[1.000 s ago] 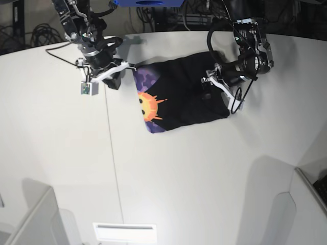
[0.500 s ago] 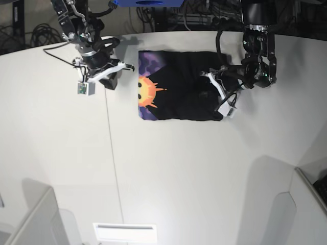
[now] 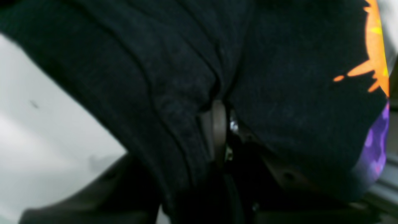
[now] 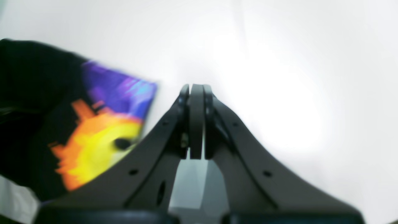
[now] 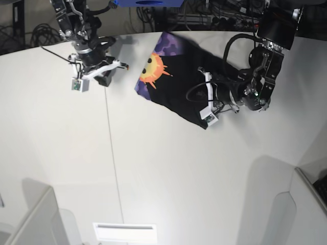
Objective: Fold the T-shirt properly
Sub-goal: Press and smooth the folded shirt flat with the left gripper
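While your left gripper (image 5: 208, 98) pinches the black T-shirt (image 5: 179, 84) over the white desk (image 5: 153, 168), your right gripper (image 4: 196, 90) sits closed, holding nothing.

Probably lab, cables (image 5: 30, 33), white table (image 5: 179, 168)

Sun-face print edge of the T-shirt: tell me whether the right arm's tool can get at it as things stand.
Probably yes. The right tool is shut and holds nothing, beside the printed edge of the T-shirt, with only bare table between them. It would have to open first. The left tool grips the far side.
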Controlling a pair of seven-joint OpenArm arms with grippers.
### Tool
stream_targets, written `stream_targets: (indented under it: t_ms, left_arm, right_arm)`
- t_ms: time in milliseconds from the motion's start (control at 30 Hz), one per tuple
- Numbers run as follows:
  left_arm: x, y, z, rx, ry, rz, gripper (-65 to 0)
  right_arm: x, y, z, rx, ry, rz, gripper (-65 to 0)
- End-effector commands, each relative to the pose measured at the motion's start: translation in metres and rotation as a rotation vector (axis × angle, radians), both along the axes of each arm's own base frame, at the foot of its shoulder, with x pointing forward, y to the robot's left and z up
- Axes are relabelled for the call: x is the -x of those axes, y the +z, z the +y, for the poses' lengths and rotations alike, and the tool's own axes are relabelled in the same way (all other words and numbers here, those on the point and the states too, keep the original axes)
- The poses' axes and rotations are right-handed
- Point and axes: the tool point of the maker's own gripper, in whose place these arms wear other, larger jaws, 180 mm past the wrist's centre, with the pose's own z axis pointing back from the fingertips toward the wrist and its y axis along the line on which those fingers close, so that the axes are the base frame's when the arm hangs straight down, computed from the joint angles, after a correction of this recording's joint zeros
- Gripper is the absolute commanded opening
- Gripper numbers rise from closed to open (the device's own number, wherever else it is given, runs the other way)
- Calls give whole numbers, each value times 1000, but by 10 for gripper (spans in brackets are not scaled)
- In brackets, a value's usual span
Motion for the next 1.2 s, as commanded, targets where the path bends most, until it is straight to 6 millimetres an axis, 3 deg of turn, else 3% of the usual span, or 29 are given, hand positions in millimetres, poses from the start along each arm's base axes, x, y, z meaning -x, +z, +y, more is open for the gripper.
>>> stream_targets:
  t_ms: [0, 200, 467, 533, 633, 733, 967, 1167]
  left_arm:
    - [-12, 10, 0, -9, -23, -42, -650]
    - [-16, 13, -26, -85, -215, -82, -650]
    - [-17, -4, -39, -345, -541, -223, -650]
    - [-20, -4, -34, -402, -625, -263, -650]
    - [-32, -2, -43, -441, -647, -357, -650]
    - [-42, -4, -39, -488, -660, -416, -650]
    - [-46, -5, -49, -423, -664, -459, -650]
    - [-43, 2, -71, -346, -721, -513, -650]
  right_arm:
    - [-4, 8, -6, 11, -10, -32, -650]
    - [5, 3, -31, 45, -70, -10, -650]
    - [16, -1, -51, 34, -189, 12, -650]
    - [19, -3, -51, 32, -193, 20, -650]
    - [21, -4, -51, 32, -198, 28, -650]
    - [22, -5, -47, 19, -209, 30, -650]
    - [25, -7, -39, -9, -223, 40, -650]
    - [25, -8, -34, -33, -246, 43, -650]
